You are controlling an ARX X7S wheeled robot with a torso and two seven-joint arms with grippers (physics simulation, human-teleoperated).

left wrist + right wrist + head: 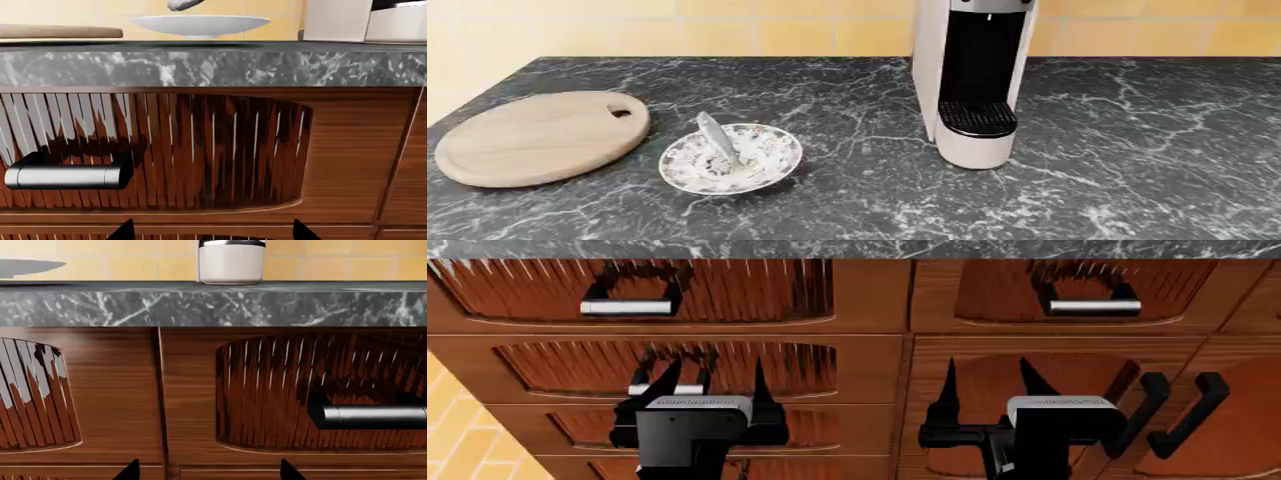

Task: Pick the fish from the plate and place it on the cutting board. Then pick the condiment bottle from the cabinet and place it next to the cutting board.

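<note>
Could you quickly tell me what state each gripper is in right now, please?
Left gripper: open, holding nothing.
Right gripper: open, holding nothing.

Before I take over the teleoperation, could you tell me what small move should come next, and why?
Probably raise the left gripper toward the fish: it lies on the plate, the cutting board is bare, and both open grippers hang below the counter, the left nearer.

A kitchen; marble-topped table (868,190) over wooden drawers (667,295); coffee machine (970,75); tiled wall (694,25).
</note>
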